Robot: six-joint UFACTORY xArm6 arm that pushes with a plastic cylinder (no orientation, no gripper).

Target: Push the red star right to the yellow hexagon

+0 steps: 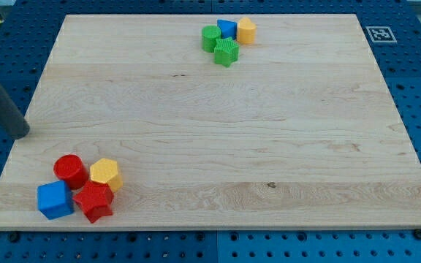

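Sitting near-left on the tabletop (210,131), red star (93,201) already touching yellow hexagon (105,174); little left. Tip (22,134) well apart, far-left edge. No hand, holding nothing.

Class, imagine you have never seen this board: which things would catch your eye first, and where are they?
Two tight clusters of blocks stand out on the pale wooden board. At the view's bottom left sit a red cylinder, a yellow hexagon, a blue cube and the red star; at the top centre, a green cylinder, a blue block, a yellow block and a green star. My tip rests at the board's left edge, apart from all blocks.
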